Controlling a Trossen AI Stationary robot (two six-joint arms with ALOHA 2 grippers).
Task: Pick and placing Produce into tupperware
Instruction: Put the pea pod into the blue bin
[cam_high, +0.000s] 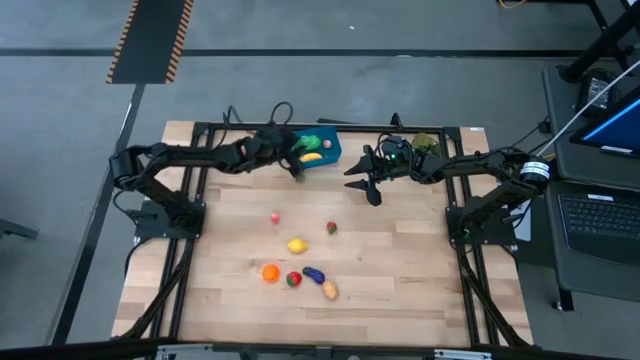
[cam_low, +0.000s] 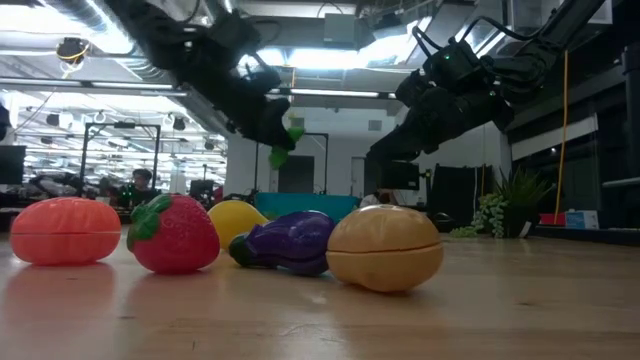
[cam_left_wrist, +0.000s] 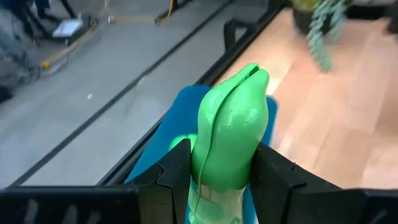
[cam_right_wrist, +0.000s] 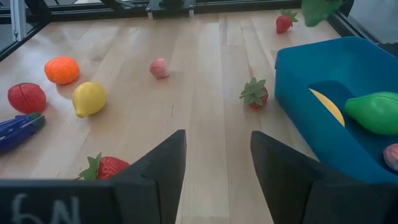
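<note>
The blue tupperware (cam_high: 326, 150) stands at the table's far edge, with a yellow banana (cam_right_wrist: 326, 106) and a green piece (cam_right_wrist: 379, 112) inside it. My left gripper (cam_high: 298, 163) hangs at the box's left end, shut on a green produce piece (cam_left_wrist: 231, 124). My right gripper (cam_right_wrist: 214, 168) stands open to the right of the box, with nothing between its fingers. A lemon (cam_high: 297, 245), an orange (cam_high: 269, 272), an eggplant (cam_high: 314, 274), a potato (cam_high: 329, 290) and strawberries (cam_right_wrist: 255, 93) lie on the wood. My left gripper pinches the green piece between its two fingers (cam_left_wrist: 174, 177), one on each side of its lower end (cam_left_wrist: 214, 180). The fingers come from the table's left, slanting down. The piece sticks out ahead of the fingers, lifted clear over the tupperware (cam_left_wrist: 177, 124).
A leafy plant sprig (cam_high: 425, 143) sits at the far right corner, behind my right arm. A small pink piece (cam_high: 274, 216) and a red one (cam_high: 293, 279) lie among the loose produce. A black frame (cam_high: 200, 128) rims the table. Bare wood lies left and right of the produce.
</note>
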